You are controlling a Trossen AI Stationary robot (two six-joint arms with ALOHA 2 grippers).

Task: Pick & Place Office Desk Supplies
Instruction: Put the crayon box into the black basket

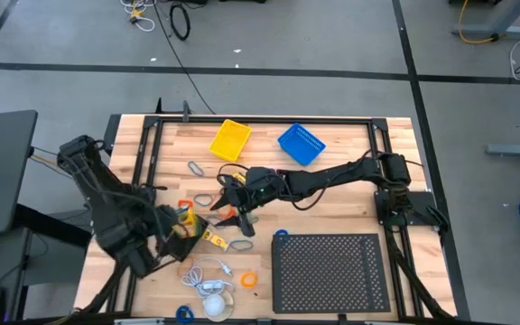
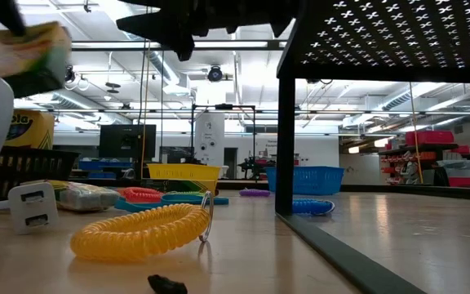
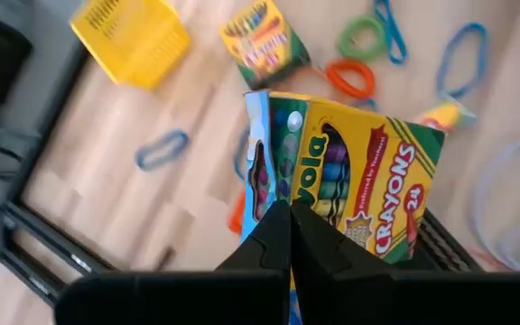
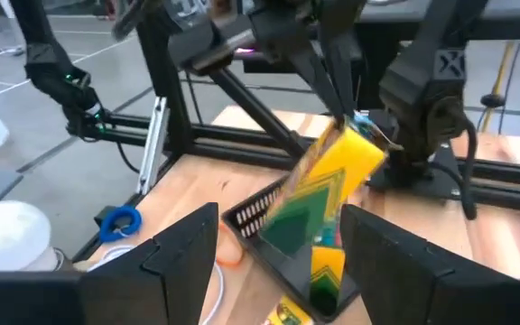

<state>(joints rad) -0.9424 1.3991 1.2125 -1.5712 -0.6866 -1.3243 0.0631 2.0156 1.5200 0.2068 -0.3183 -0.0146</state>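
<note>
The left claw (image 3: 289,236) pinches a cardboard crayon box (image 3: 350,185) by its edge, hoisted clear of the wooden bench (image 1: 350,194), probably so it can be carried off to a basket. The right claw (image 1: 235,206) hangs spread wide over the bench's middle, gripping nothing. Rubbery coloured loops lie scattered flat; a yellow basket (image 1: 230,140) and a blue basket (image 1: 301,144), both of meshed plastic, wait at the far edge.

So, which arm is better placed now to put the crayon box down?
The left. Its fingers are shut on the crayon box, lifted over the table's left part. The right gripper is open and empty, beside it near the middle.
</note>
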